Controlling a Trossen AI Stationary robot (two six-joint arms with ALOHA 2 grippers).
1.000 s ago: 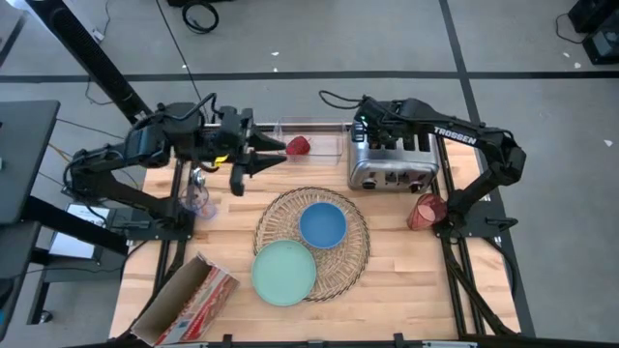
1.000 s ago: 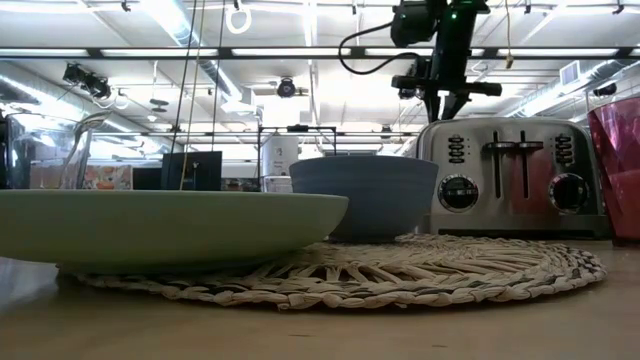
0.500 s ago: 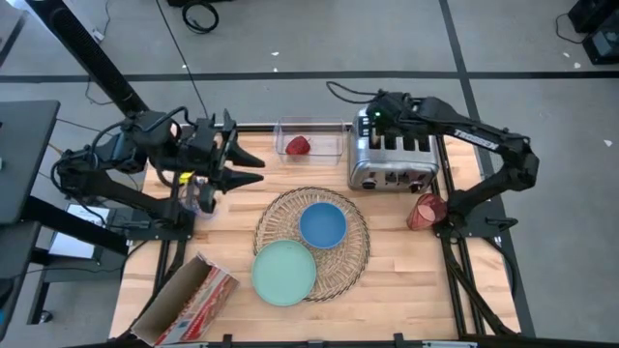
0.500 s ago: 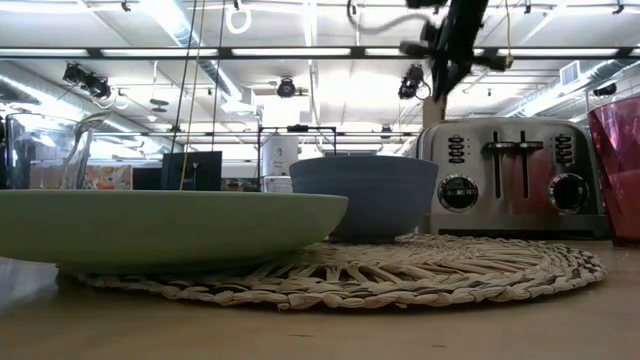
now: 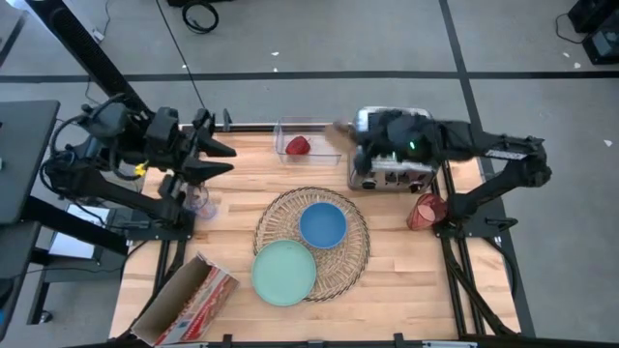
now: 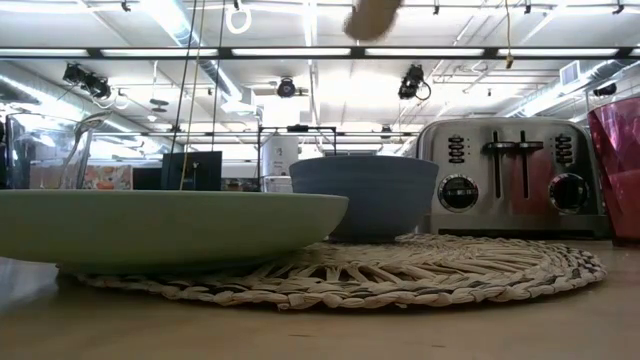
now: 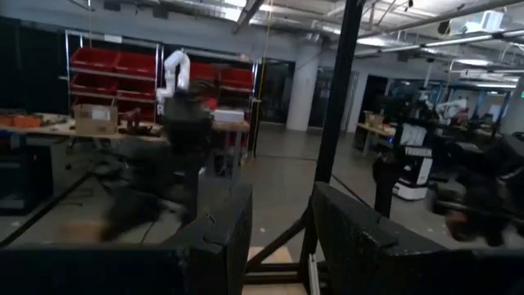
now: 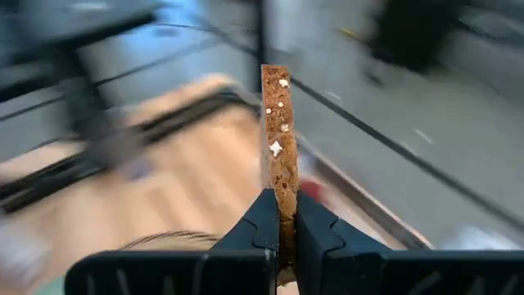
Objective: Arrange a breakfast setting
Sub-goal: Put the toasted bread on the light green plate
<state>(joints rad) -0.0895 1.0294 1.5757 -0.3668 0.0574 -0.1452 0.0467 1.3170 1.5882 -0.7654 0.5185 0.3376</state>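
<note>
The right arm is smeared with motion over the toaster [image 5: 392,166] in the high view, so its lettering cannot be read, and in the low view only a tan blur [image 6: 372,15] shows at the top edge. The right jaws [image 8: 281,233] are closed on the toast slice [image 8: 278,139], which stands on edge straight out from between them. Below and ahead of them on the surface lie the wicker placemat [image 5: 360,259], the green plate [image 5: 283,273], the blue bowl [image 5: 322,224] and, beside the toaster, the pink cup [image 5: 423,211]. The red item [image 5: 298,146] sits in a clear bin [image 5: 334,138]. The left jaws [image 5: 219,159] hover spread and empty near the surface's far left corner.
</note>
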